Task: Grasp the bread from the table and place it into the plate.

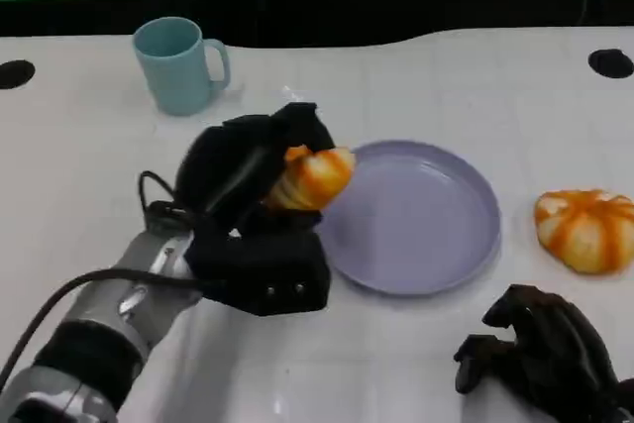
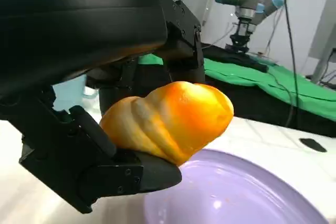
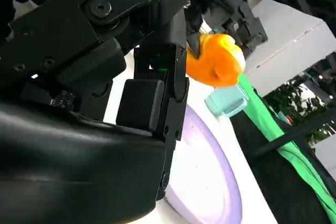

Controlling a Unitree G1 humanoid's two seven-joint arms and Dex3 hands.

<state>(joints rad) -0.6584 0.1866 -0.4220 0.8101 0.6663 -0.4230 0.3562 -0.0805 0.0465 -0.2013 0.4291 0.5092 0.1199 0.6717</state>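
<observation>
A ridged, golden-orange bread roll point(image 1: 312, 177) is pinched between the black fingers point(image 2: 131, 174) of the left hand point(image 1: 253, 220), held clear of the white counter point(image 1: 79, 175) at the left rim of the round lilac plate point(image 1: 436, 245), apparently for release beyond the fingertips. The right hand point(image 1: 540, 354) is raised above the counter, fingers curled, nothing held.

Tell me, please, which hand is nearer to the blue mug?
Left. The left hand, holding the bread, sits just in front of the blue mug; the right hand is raised by the table's near edge, past the plate.
</observation>
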